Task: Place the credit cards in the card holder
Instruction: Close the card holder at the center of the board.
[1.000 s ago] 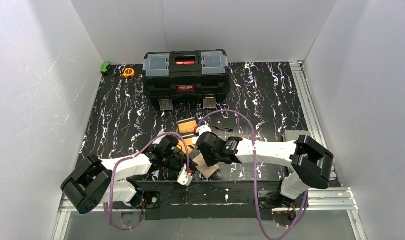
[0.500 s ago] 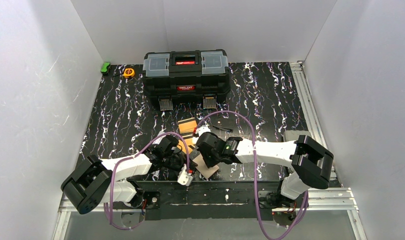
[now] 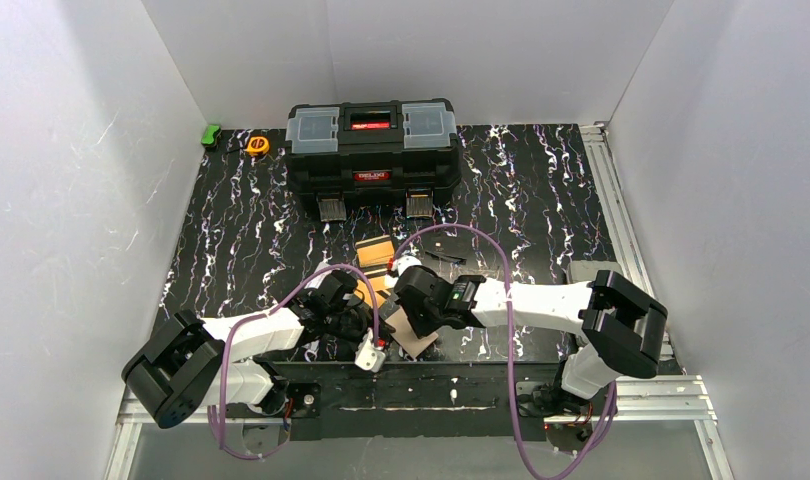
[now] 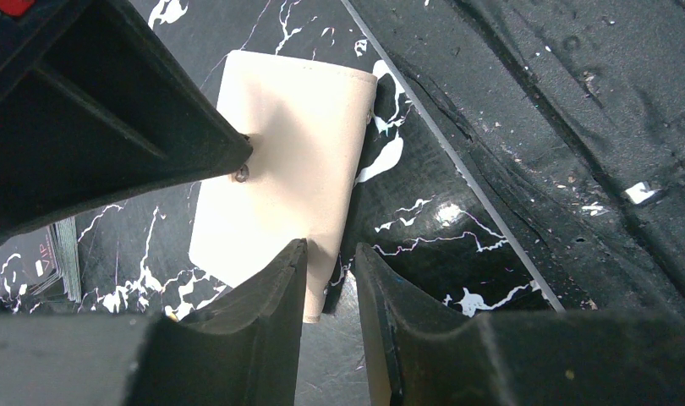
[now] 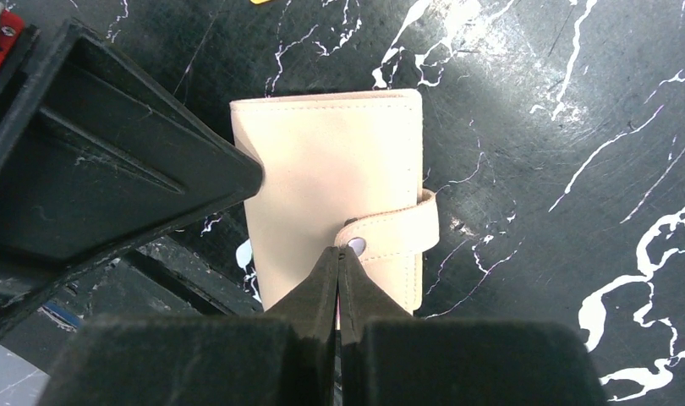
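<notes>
- Black, white-veined table (image 3: 521, 190) with white walls on 3 sides; a black toolbox (image 3: 371, 150) sits at 12 o'clock, a yellow tape measure (image 3: 257, 145) and a small green item (image 3: 211, 134) toward 11.
- At 6 o'clock, by the near edge, the card holder (image 5: 339, 161) lies flat and closed, its tab wrapped over the cover.
- From 9 o'clock the left pincer (image 4: 331, 250) stands narrow, pinching 1 edge of the holder.
- From 3 o'clock the right pincer (image 5: 337, 254) is closed tight on nothing, its tips touching the tab's snap.
- Tan-orange credit cards (image 3: 374, 250) lie on the table near the holder, at its 12 o'clock.
</notes>
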Robot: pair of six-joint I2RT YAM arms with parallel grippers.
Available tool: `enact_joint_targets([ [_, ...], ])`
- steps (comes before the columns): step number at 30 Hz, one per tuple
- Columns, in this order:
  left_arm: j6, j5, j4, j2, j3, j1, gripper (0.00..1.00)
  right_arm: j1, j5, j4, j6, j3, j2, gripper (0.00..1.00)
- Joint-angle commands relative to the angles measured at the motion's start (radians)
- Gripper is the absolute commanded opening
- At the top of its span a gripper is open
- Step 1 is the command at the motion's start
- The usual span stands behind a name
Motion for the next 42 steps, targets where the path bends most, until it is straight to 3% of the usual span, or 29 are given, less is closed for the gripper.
enact_joint_targets([
  [1, -0.009, 0.018, -0.067, 0.013, 0.002, -0.006, 0.27, -0.02, -0.026, 0.034, -0.014, -0.025, -0.002, 0.01],
  [21, 0.046, 0.012, -0.094, 0.041, 0.019, -0.023, 0.29, -0.101, -0.177, 0.114, -0.048, -0.029, 0.06, 0.01],
  [33, 0.132, -0.013, -0.289, -0.017, 0.094, -0.023, 0.29, -0.261, -0.512, 0.294, 0.007, -0.148, 0.158, 0.01],
  [39, 0.14, -0.03, -0.317, -0.018, 0.105, -0.023, 0.29, -0.352, -0.619, 0.398, 0.052, -0.229, 0.235, 0.01],
  [42, 0.128, -0.044, -0.275, 0.008, 0.12, -0.024, 0.28, -0.356, -0.578, 0.367, 0.082, -0.259, 0.266, 0.01],
])
